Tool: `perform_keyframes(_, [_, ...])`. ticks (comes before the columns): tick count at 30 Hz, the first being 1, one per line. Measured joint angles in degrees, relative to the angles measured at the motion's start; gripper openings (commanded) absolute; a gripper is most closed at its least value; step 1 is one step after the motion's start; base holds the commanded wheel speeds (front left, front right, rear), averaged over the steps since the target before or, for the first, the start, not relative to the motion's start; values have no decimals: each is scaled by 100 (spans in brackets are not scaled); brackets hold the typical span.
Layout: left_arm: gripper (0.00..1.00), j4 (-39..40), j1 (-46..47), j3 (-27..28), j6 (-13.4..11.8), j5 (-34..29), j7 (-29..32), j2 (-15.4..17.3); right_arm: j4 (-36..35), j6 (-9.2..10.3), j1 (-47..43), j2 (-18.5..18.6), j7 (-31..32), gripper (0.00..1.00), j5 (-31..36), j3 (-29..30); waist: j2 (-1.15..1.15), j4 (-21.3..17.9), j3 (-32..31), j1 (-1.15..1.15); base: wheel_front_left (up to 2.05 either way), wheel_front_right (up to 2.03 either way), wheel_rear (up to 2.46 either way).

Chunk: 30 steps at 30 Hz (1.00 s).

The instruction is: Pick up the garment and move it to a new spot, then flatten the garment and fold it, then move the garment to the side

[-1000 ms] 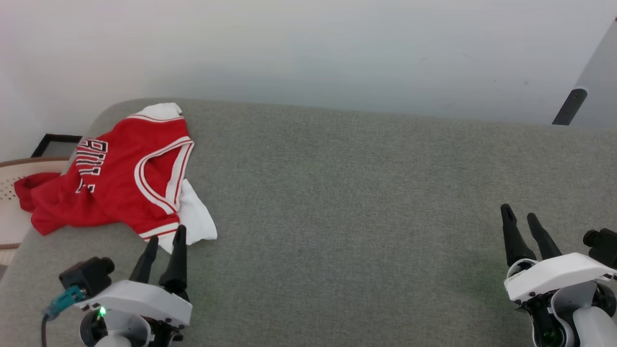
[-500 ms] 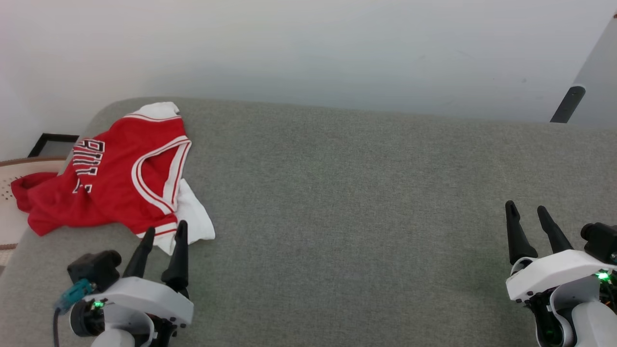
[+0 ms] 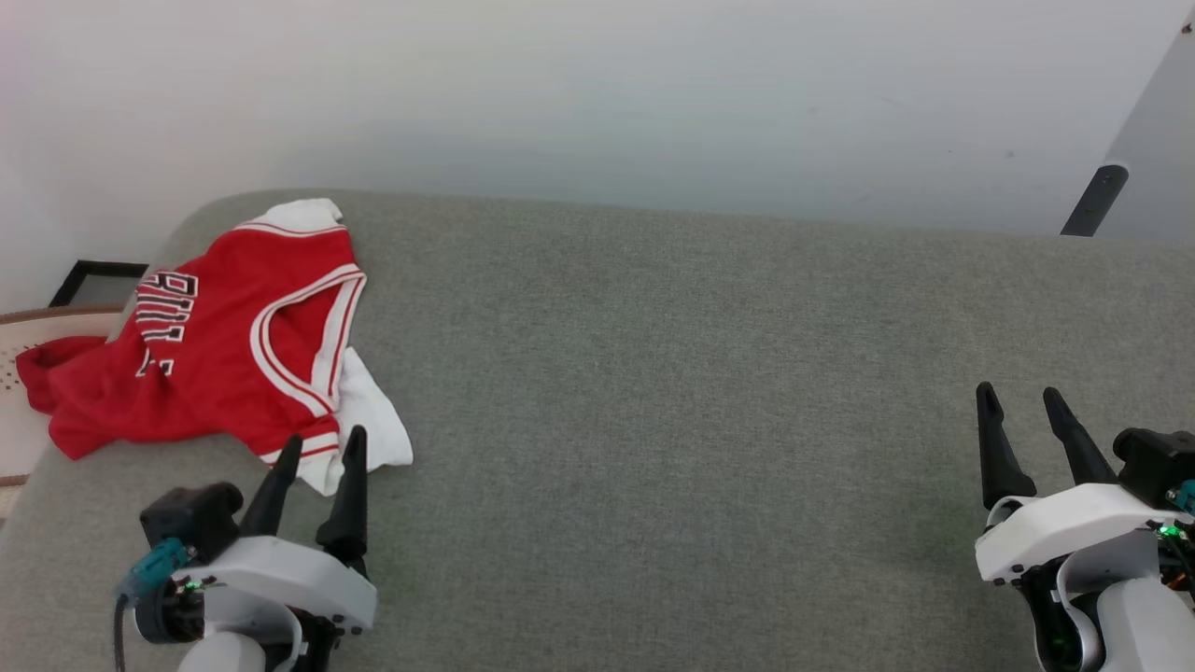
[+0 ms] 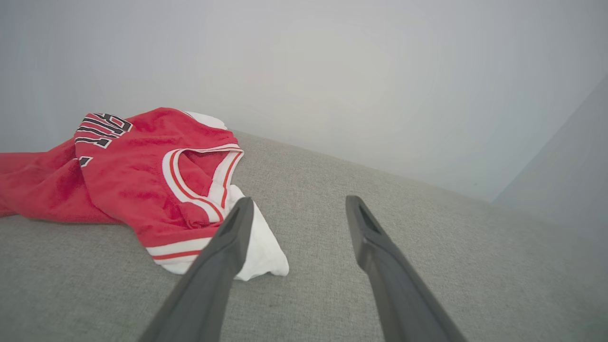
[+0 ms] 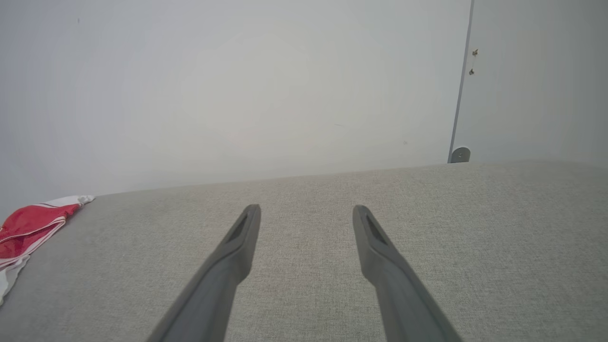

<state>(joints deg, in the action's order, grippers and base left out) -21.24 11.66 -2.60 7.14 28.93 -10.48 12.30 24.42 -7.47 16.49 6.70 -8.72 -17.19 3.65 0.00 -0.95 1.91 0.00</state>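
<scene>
**Item 1. Pale round object with a brown rim** [image 3: 13, 392]. Seen at the far left edge of the head view, beside the cushion. Its type cannot be determined.

**Item 2. Red basketball jersey** [image 3: 215, 355]. It lies crumpled on the left end of the grey upholstered surface [image 3: 672, 392], and its red hem end is draped towards the surface's left edge. The long axis runs roughly left to right, with the hem to the left and the striped V-neck to the right. One white sleeve [image 3: 369, 425] is spread at the near right corner and another at the far edge. The lettering is partly folded under. The jersey is also recorded in the left wrist view [image 4: 128, 180] and as a sliver at the left margin of the right wrist view [image 5: 23, 225].

**Item 3. Left gripper** [image 3: 324, 436]. The fingers are held apart and nothing is between them [image 4: 299, 199]. The near white sleeve lies just ahead of the tips and slightly to their left. Contact cannot be confirmed. This arm is judged to be much the nearer, so a short reach forward and left is expected to suffice for the pick-up.

**Item 4. Right gripper** [image 3: 1018, 390]. The fingers are spread and empty [image 5: 307, 207], over bare cushion and well apart from the jersey.

**Item 5. Dark slanted post** [image 3: 1090, 201]. Noted at the far right, against the wall.
</scene>
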Motion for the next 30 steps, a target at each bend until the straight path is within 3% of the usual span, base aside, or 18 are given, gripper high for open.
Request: perform_keyframes(30, [100,-134,103,-483,25,-702,-352,327,47,0,-7,36,-448,100,988,191,0,-48,68,0,0,0,0])
